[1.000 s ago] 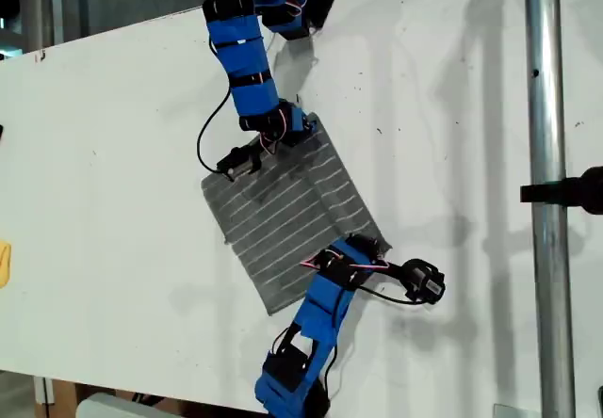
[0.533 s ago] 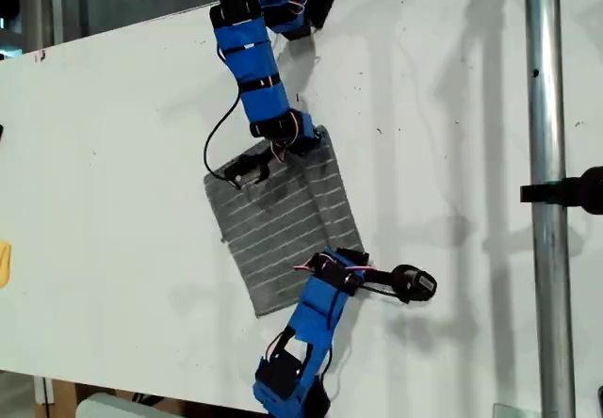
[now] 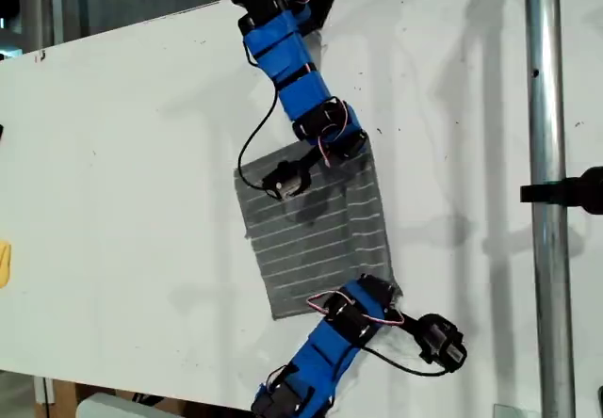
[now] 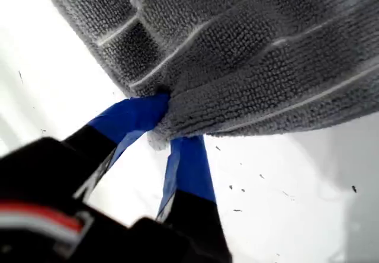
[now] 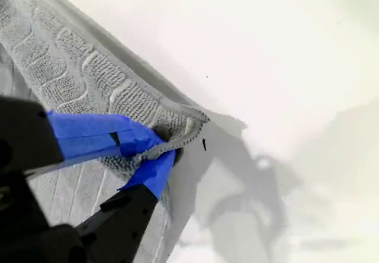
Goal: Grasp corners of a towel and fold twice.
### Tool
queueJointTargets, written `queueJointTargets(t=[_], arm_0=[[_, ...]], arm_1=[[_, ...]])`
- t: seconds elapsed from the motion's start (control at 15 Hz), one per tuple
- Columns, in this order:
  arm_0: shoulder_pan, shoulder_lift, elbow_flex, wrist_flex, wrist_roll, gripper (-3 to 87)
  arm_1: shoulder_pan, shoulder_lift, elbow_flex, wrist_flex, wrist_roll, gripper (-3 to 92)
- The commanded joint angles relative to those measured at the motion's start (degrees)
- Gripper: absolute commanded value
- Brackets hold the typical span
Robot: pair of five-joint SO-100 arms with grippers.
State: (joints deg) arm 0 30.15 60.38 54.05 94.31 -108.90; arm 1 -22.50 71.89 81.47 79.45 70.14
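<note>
The towel (image 3: 316, 234), dark grey with thin white stripes, lies mostly flat on the white table (image 3: 113, 154) in the exterior view. One blue arm reaches in from the far side, its gripper (image 3: 363, 150) on the far corner at the exterior view's right. A second blue arm comes from the near side, its gripper (image 3: 386, 291) on the near corner on that same side. The wrist views do not show which arm is which. My first gripper (image 4: 163, 124) is shut on a lifted corner of the towel (image 4: 249, 50). My second gripper (image 5: 160, 150) is shut on another corner (image 5: 195, 118).
A metal pole (image 3: 546, 192) with a black clamp (image 3: 570, 192) runs down the exterior view's right side. A small yellow object (image 3: 4, 263) sits at that view's left edge. The table's near edge shows along the bottom left of that view.
Both arms moved toward the exterior view's right, dragging the towel with them. The towel turned, so its stripes now run closer to level across that view.
</note>
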Motion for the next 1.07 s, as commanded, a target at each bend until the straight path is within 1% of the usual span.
queueJointTargets(t=[0.0, 0.13, 0.27, 0.4, 0.53, 0.67, 0.73, 0.8, 0.87, 1.0], arm_0=[[-1.23, 9.76, 1.67, 0.97, 1.58, -2.8], [-5.63, 16.52, 8.44, 0.88, 4.31, -2.8], [-11.25, 23.55, 18.46, 0.79, 6.77, -2.8], [-17.14, 30.23, 29.62, -0.09, 8.53, -2.8], [-23.47, 35.24, 38.67, -0.53, 10.99, -2.8], [-30.06, 41.04, 45.97, -0.53, 13.1, -2.8], [-32.26, 45.0, 47.9, -0.44, 14.33, -2.8], [-33.22, 48.96, 49.13, -0.18, 14.5, -2.8], [-33.66, 52.47, 51.59, -1.32, 14.68, -2.8], [-33.49, 57.66, 60.03, -7.38, 14.85, -2.8]], arm_1=[[3.96, 6.68, -2.2, 1.58, -2.02, -0.2], [10.81, 9.4, -1.32, 3.34, -6.94, -0.2], [19.25, 11.43, -0.18, 3.16, -14.15, -0.2], [28.3, 10.72, -0.26, 0.79, -22.68, -0.2], [39.11, 8.09, -1.14, -3.25, -31.82, -0.2], [47.81, 5.01, -6.5, -5.19, -39.11, -0.2], [50.27, 5.1, -9.84, -5.1, -40.87, -0.2], [51.06, 6.94, -11.95, -5.36, -42.28, -0.2], [51.24, 8.88, -11.78, -6.06, -42.45, -0.2], [48.78, 9.4, -7.47, -6.94, -40.78, -0.2]])
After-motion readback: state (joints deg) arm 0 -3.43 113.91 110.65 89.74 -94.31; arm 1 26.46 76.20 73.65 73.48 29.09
